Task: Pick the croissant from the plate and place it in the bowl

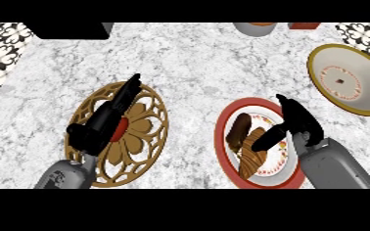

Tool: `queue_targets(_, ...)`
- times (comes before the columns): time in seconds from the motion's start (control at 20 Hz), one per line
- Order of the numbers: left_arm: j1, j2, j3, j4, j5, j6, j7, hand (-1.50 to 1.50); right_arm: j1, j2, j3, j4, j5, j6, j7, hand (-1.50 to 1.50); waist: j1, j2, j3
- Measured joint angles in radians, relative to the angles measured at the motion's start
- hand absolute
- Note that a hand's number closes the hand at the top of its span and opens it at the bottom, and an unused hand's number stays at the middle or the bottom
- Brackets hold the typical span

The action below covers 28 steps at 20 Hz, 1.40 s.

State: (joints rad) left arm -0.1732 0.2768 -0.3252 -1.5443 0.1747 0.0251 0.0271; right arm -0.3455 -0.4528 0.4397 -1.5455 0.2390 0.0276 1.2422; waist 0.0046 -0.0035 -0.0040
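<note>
Head view of the grey-veined marble counter (195,63). The croissant (253,151) lay on the red-rimmed white plate (230,112) near the counter's near edge, right of centre, beside a dark brown pastry (239,129) on the same plate. The right hand (292,122) hung over the plate's right part, its thumb (273,137) bent down onto the croissant and its fingers stretched toward the far edge; it had not closed round the croissant. The bowl (321,61), gold-rimmed with a red-patterned white inside, stood at the counter's right edge, apart from the plate. The left hand (101,125) lay with straight fingers over a brown openwork trivet (148,142) at the near left, holding nothing.
</note>
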Motion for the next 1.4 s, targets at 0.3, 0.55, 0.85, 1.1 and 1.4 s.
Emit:
queue_targets(0.3, 0.007, -0.006, 0.007, -0.008, -0.008, 0.000, 0.006, 0.00, -0.006, 0.033, 0.026, 0.009, 0.098, 0.007, 0.004, -1.50, -0.007, -0.001, 0.001)
queue_targets(0.55, 0.015, -0.008, 0.011, -0.021, -0.011, -0.006, 0.015, 0.00, -0.001, 0.058, 0.040, 0.027, 0.205, 0.009, 0.003, -1.50, -0.007, -0.001, 0.001)
queue_targets(0.85, -0.002, -0.018, 0.023, -0.002, -0.015, -0.013, 0.015, 0.00, 0.040, 0.086, 0.031, 0.042, 0.299, 0.009, 0.005, -1.50, -0.011, -0.001, 0.001)
queue_targets(1.1, 0.016, -0.016, 0.031, -0.018, -0.016, -0.017, 0.020, 0.00, 0.117, 0.103, 0.004, 0.000, 0.342, 0.015, 0.001, -1.50, -0.013, -0.004, -0.001)
queue_targets(1.4, 0.035, -0.025, 0.030, -0.019, -0.031, -0.026, -0.003, 0.00, 0.151, 0.128, -0.053, 0.033, 0.365, 0.023, -0.025, -1.50, -0.008, -0.004, -0.002)
